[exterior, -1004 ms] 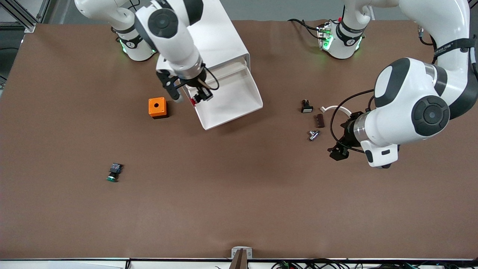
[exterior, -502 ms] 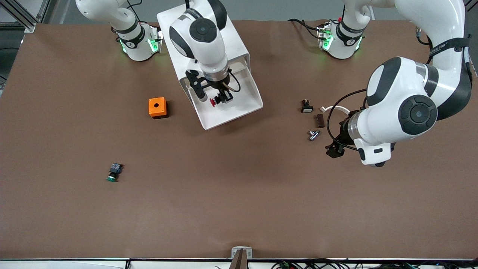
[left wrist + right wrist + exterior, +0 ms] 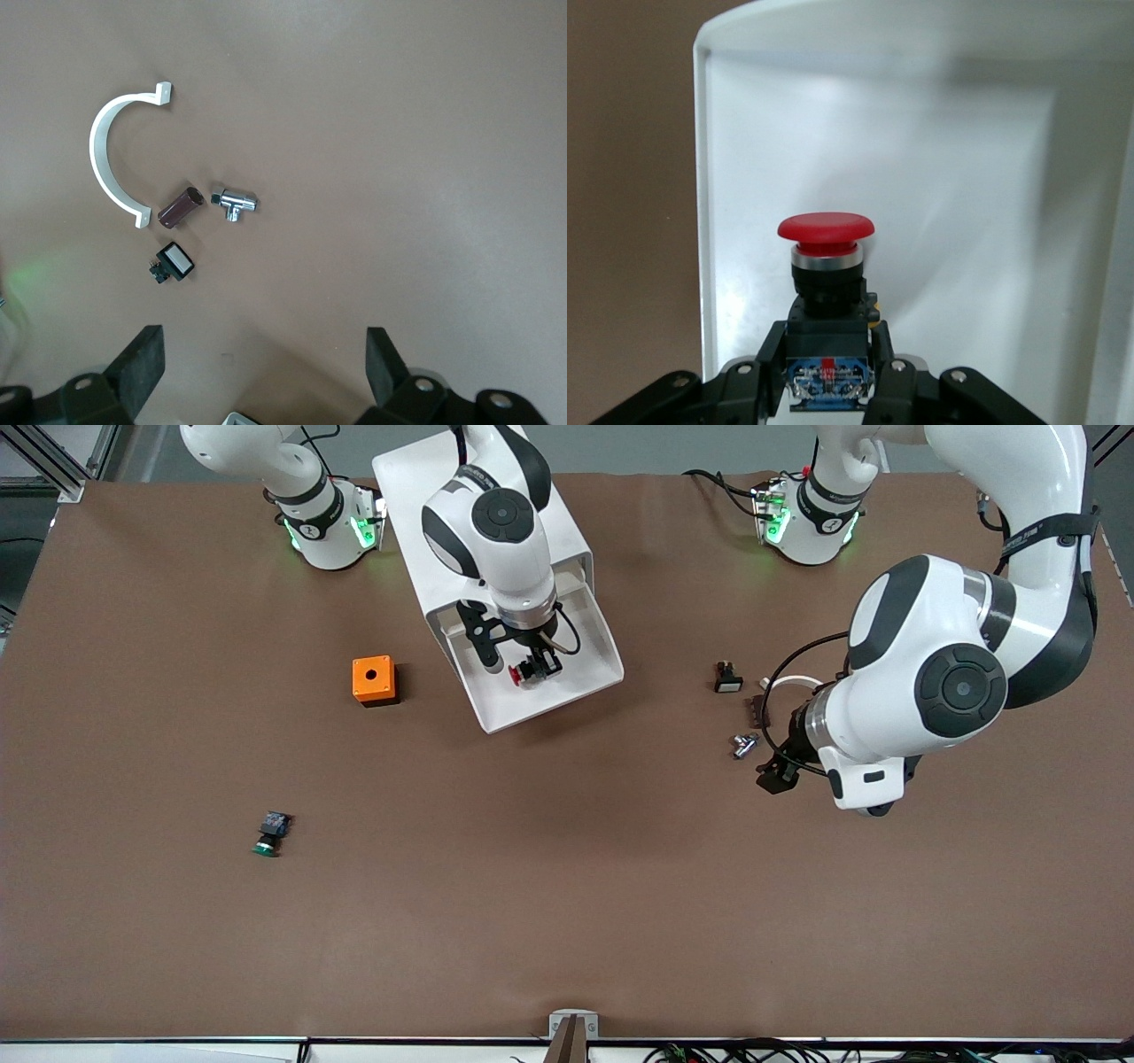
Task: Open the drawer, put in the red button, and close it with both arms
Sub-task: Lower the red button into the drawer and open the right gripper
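Front view: the right gripper [image 3: 534, 670] hangs over the pulled-out drawer [image 3: 580, 682] of the cabinet [image 3: 425, 478], pinching the red button [image 3: 516, 677] by its body, cap sideways. The left gripper [image 3: 769, 776], fingers spread and holding nothing, hovers over the table [image 3: 567, 886] near a chrome fitting [image 3: 744, 744].
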Robot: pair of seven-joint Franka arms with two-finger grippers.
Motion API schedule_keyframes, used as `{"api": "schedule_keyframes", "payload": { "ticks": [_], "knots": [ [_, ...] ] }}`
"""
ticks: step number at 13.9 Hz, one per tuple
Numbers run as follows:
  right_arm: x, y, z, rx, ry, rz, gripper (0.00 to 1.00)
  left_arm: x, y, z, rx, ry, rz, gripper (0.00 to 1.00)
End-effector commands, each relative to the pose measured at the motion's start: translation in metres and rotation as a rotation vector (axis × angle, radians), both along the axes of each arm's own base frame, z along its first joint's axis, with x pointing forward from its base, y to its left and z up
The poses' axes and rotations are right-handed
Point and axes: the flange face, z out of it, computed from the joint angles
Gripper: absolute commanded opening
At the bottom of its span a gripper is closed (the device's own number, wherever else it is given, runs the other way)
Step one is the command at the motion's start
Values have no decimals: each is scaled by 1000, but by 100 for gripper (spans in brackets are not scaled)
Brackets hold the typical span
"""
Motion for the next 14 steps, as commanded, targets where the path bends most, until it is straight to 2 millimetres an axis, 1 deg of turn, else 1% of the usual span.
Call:
{"api": "schedule_keyframes", "payload": {
  "ticks": [1,2,3,4,5,7,10,11,12,14],
  "knots": [
    [2,8,-2,-8,-8,-11,5,-7,-10,4,21,-6,-39,100],
    [3,9,-2,-9,-8,-3,30,-9,-13,5,21,-6,-46,100],
    [4,10,-1,-7,-10,3,87,-10,-14,7,21,-9,-46,100],
    [4,12,-2,-8,-13,10,100,-12,-17,8,20,-8,-52,100],
    [6,14,2,-3,-19,30,100,-16,-20,7,25,9,-61,100],
    [17,9,15,-10,-16,87,100,-16,-19,8,26,10,-63,100],
    [54,-16,55,-38,21,172,100,-15,-16,9,32,3,-93,100],
    [66,-27,66,-42,31,203,100,-14,-13,9,40,-4,-126,100],
    [80,-45,76,-50,45,245,100,-13,-12,9,40,-8,-180,100],
    [104,-89,91,-60,85,350,100,-12,-11,9,37,-18,-308,100]
  ]
}}
